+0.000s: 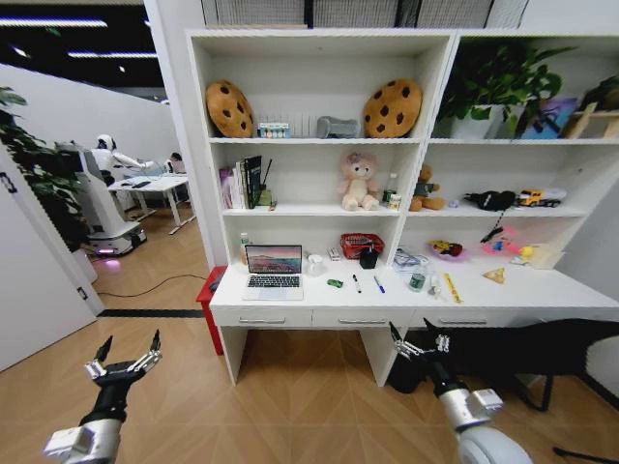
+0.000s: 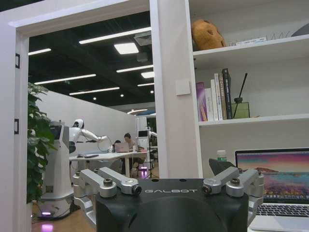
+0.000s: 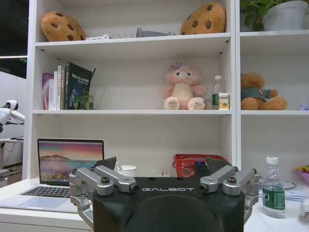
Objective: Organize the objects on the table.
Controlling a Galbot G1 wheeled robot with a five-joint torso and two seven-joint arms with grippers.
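You are seeing the laptop point(image 1: 274, 272), marker point(image 1: 356, 283) and pen point(image 1: 378, 284) lying on the surface point(image 1: 542, 295), well beyond both tools: left tool point(image 1: 124, 354) and right tool point(image 1: 418, 340) are hovering with fingers apart.

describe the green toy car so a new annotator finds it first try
Start at the long white desk under the shelving and find the open laptop near its left end. Just to the right of the laptop, beyond the white mug, the green toy car lies on the desktop, left of the black marker and blue pen. It is the only green item there, short and rounded beside those thin sticks.
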